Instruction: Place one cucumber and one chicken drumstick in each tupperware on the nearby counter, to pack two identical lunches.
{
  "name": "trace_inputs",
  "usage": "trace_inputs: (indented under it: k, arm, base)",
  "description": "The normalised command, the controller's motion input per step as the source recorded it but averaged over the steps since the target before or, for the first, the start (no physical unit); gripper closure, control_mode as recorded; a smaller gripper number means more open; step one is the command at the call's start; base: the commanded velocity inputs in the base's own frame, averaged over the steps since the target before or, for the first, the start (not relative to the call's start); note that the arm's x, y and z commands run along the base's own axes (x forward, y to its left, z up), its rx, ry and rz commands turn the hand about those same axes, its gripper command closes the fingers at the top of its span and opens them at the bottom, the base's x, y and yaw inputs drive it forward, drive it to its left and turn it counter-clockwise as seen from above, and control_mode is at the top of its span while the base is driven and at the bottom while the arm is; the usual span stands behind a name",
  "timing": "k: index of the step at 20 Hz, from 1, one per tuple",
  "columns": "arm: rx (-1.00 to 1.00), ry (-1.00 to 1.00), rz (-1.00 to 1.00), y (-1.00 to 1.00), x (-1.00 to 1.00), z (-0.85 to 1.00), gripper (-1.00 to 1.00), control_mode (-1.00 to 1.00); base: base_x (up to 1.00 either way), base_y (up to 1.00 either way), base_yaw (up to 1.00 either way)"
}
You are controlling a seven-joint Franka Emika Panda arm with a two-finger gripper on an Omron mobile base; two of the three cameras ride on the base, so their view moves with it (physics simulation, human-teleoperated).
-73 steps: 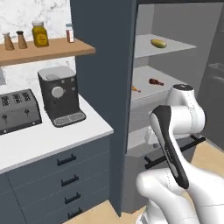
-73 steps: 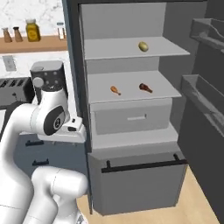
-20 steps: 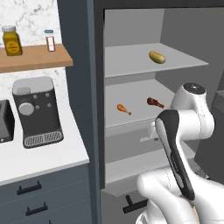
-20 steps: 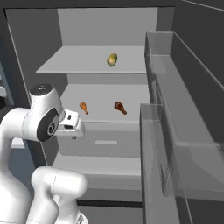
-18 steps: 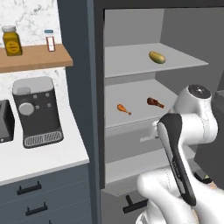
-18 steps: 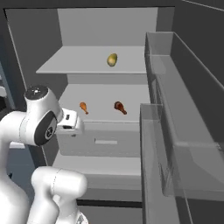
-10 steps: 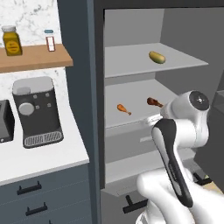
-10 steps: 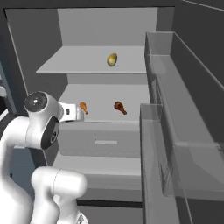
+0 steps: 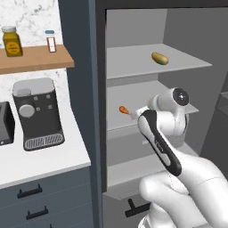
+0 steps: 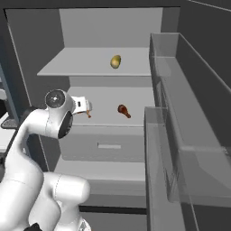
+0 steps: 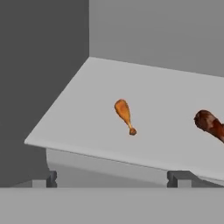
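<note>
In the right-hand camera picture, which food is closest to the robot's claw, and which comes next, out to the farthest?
1. Orange-brown drumstick, middle shelf, right beside the open gripper.
2. Red-brown drumstick, same shelf, further right.
3. Yellowish-green item, on the shelf above, farthest.

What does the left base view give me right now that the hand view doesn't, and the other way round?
Left base alone: the coffee machine on the counter, the jars on the wooden shelf, and an oval yellow-green item on the fridge's upper shelf. Hand view alone: the darker red-brown drumstick, and the gripper with its fingertips spread wide, holding nothing. Shared: the orange-brown drumstick on the fridge's middle shelf.
</note>
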Motion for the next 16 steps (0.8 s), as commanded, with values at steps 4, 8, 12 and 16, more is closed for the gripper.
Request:
trace_inputs:
  k: [4,8,12,16]
  arm:
    - [0.0,0.01,0.0,0.0,0.69,-0.01,-1.0,-1.0]
    - [-0.02,0.02,0.0,0.0,0.39,-0.2,-1.0,-1.0]
    - [-0.02,0.0,0.0,0.0,0.32,-0.55,-1.0,-1.0]
    - [-0.07,0.09,0.0,0.07,0.27,-0.61,-1.0,-1.0]
  base:
    - [0.0,0.0,0.0]
    - [0.0,0.0,0.0]
    - [0.0,0.0,0.0]
    - [0.0,0.0,0.0]
